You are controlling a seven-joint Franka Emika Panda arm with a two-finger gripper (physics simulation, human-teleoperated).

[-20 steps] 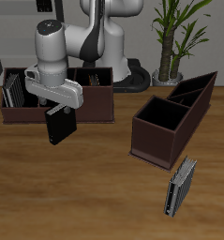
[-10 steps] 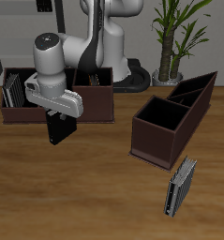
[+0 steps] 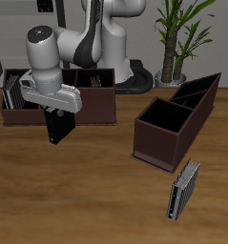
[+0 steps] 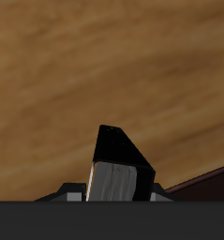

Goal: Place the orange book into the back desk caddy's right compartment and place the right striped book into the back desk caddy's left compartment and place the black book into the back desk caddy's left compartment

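My gripper [image 3: 58, 111] is shut on the black book [image 3: 58, 128], which hangs upright just above the table, in front of the back desk caddy [image 3: 25, 116]. In the wrist view the black book [image 4: 121, 167] fills the space between my fingers, with its pale page edge showing over bare wood. A dark striped book [image 3: 12, 91] stands in the caddy's end section. A small orange-pale sliver [image 3: 96, 82] shows in another section behind the arm, too small to name for sure.
A second brown caddy [image 3: 173, 122] with a slanted end stands on the right side of the table. A paler, slimmer striped book [image 3: 184, 189] stands near the table's front edge. A potted plant [image 3: 176, 38] is at the back.
The gripper has carried the black book a little sideways along the back caddy's front wall, toward the end that holds the striped book, and slightly up. Nothing else has moved.
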